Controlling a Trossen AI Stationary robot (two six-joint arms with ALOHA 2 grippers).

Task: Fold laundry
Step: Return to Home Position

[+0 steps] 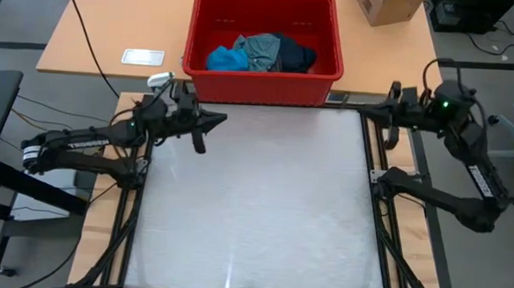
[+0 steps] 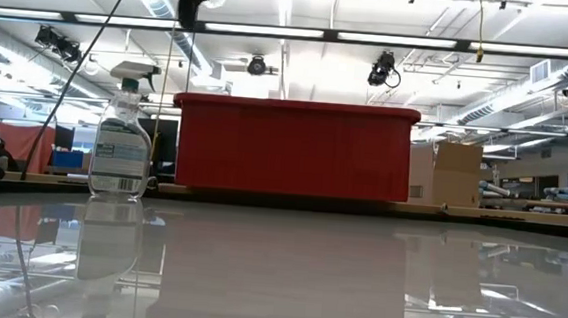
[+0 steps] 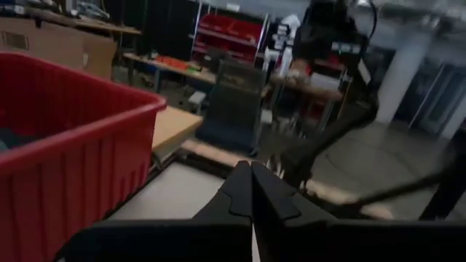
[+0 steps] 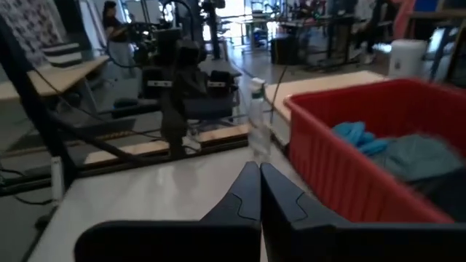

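Laundry (image 1: 260, 53): all inside the red bin (image 1: 260, 89); bright blue piece (image 1: 226, 59) on the left, grey-green piece (image 1: 262, 49) in the middle, dark navy piece (image 1: 297, 55) on the right, bunched and touching

Red bin: at the far edge of the white tabletop (image 1: 254, 206), centred between the arms

Spray bottle (image 2: 123, 133): upright, just beside the bin's left front corner

Left gripper (image 1: 219, 119): fingers pressed together, empty, above the tabletop's far left corner, pointing right

Right gripper (image 4: 259, 171): fingers together, empty, at the far right corner, pointing left
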